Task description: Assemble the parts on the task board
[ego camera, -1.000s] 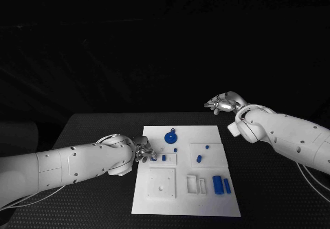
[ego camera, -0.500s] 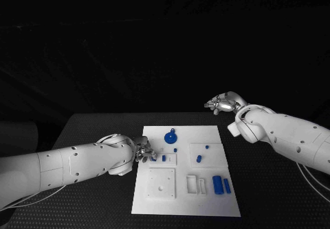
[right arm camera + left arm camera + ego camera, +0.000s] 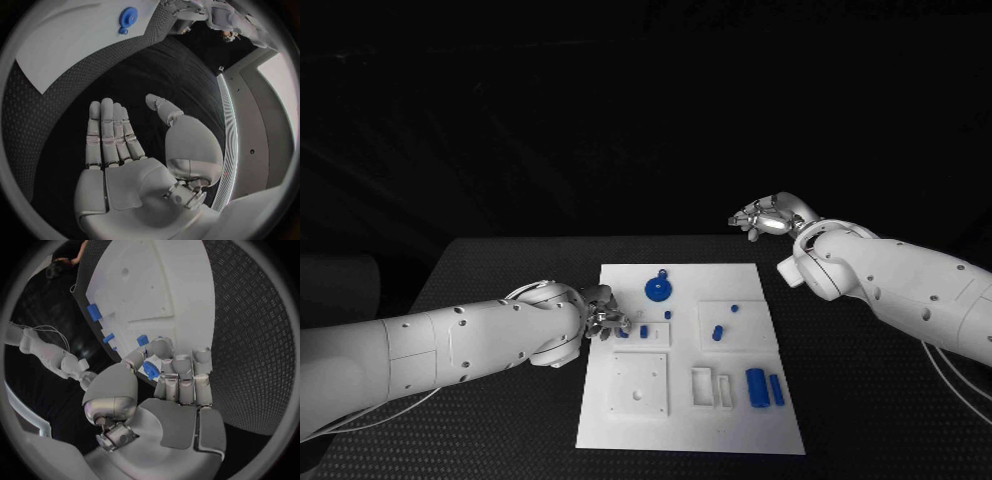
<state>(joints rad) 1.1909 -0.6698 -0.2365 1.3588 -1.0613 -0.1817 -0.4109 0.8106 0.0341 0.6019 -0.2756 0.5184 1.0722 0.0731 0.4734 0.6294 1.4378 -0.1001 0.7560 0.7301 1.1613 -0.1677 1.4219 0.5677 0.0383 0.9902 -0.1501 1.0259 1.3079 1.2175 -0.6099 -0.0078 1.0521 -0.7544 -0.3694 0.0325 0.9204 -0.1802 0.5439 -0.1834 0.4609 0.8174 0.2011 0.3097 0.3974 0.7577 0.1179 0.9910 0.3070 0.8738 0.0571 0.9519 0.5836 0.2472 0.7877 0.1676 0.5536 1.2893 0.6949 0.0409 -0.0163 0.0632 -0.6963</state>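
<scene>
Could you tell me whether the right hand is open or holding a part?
Open. The right hand shows a flat bare palm with straight fingers and nothing between them, away from the task board.

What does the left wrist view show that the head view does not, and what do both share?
Left wrist view alone: the palm of the left hand. Head view alone: the open right hand raised beyond the board's far right corner. Both: the white task board with blue parts on it.
</scene>
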